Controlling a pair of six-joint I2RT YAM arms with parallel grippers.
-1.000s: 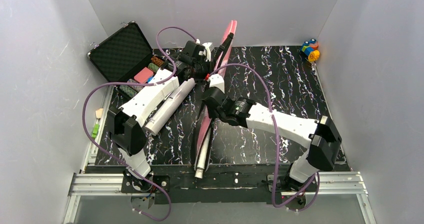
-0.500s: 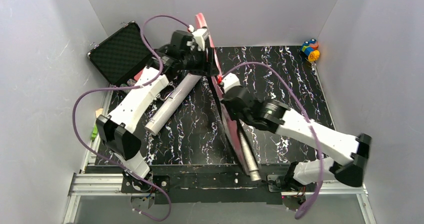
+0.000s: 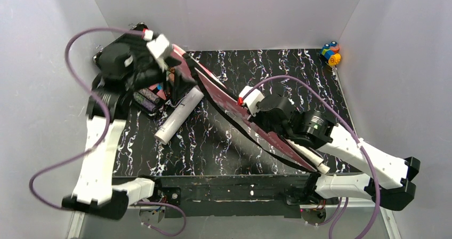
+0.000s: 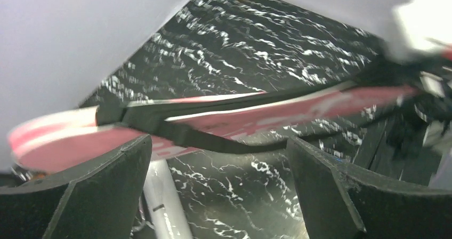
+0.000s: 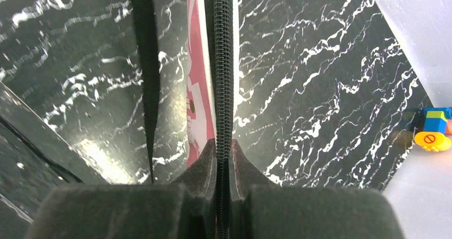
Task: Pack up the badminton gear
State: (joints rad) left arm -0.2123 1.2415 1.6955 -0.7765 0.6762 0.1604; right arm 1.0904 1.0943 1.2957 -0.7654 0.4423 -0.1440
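Clamped with right gripper (image 5: pixel 222 159) on zipper edge (image 5: pixel 222 63) of pink racket cover (image 5: pixel 196 89); spread wide with left gripper (image 4: pixel 218 159) beside its far-left end

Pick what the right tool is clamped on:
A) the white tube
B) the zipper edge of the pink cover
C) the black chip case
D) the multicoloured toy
B: in the right wrist view the right tool is shut on the black zipper running along the pink cover, while the white tube lies apart from that tool.
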